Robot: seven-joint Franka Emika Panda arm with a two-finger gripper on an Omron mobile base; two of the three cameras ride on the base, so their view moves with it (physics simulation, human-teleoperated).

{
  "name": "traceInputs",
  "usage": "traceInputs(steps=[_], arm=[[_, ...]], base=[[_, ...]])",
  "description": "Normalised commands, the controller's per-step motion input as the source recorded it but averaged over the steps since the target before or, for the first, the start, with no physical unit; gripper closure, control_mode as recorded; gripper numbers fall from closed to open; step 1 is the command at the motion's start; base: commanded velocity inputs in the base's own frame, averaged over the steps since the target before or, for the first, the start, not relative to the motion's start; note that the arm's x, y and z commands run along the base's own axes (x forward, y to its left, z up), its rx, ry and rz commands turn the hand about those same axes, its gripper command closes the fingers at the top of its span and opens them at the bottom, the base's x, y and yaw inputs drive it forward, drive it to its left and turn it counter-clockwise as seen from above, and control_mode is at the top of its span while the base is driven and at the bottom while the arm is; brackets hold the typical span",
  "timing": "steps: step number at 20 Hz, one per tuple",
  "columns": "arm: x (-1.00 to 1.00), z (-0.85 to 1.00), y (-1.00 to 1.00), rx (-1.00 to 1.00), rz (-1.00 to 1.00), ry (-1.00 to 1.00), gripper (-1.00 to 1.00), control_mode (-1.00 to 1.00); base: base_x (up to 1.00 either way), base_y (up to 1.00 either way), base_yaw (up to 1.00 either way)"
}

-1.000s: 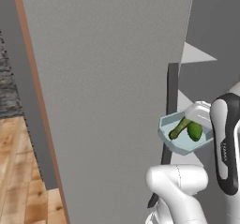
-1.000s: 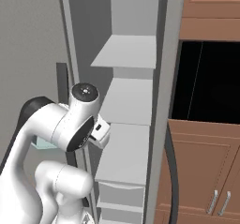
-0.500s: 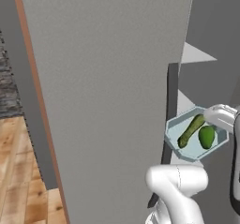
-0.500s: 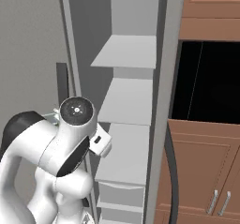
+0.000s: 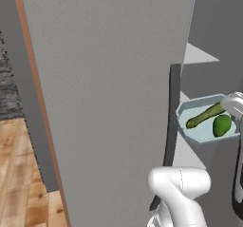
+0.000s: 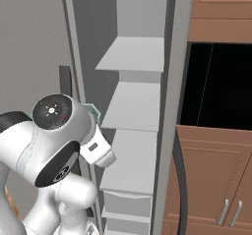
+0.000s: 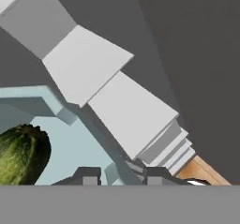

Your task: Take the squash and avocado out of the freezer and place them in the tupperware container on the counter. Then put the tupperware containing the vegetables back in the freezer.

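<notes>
Nearest, in the hand view, we log the gripper (image 7: 117,174): its 2 dark finger tips stand either side of the tray (image 7: 70,148) rim, clamped on it.

In the tray we list 2 items. The avocado (image 5: 221,125) lies at the tray's (image 5: 209,119) right end in the left base view, beside the white hand. The squash (image 5: 205,115) lies slantwise next to it, its thin end toward the tray's left corner. A green, rough-skinned end (image 7: 21,155) shows in the hand view at lower left; we cannot tell which of the 2 it is.

The tray hangs in the air, level with a middle shelf, just right of the door handle (image 5: 168,136).

The freezer door (image 5: 109,93) stands open, seen nearly edge-on in the right base view.

Beyond, we record the freezer (image 6: 133,121) interior: pale shelves stacked one above another, with drawers at the bottom. A corner of the tray (image 6: 93,112) peeks past the arm's joint, at the freezer's left edge.

Farthest right: brown cabinets (image 6: 216,180) and a black opening (image 6: 219,86).
</notes>
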Motion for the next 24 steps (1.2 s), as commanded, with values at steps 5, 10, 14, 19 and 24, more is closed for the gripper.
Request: traceInputs(steps=[5,10,14,19,24], arm=[[-0.37,0.59,-0.33,0.22,-0.32,0.00,1.00,-1.00],[-0.06,0.49,-0.06,0.26,-0.29,0.00,1.00,-1.00],[0.26,0.33,0.00,0.17,-0.35,0.00,1.00,-1.00],[0.35,0.16,0.00,0.13,-0.30,0.00,1.00,-1.00],[0.50,0.00,0.00,0.11,-0.17,-0.08,1.00,-1.00]], base=[[0.00,0.00,0.00],[0.00,0.00,0.00],[0.00,0.00,0.00],[0.00,0.00,0.00],[0.00,0.00,0.00]])
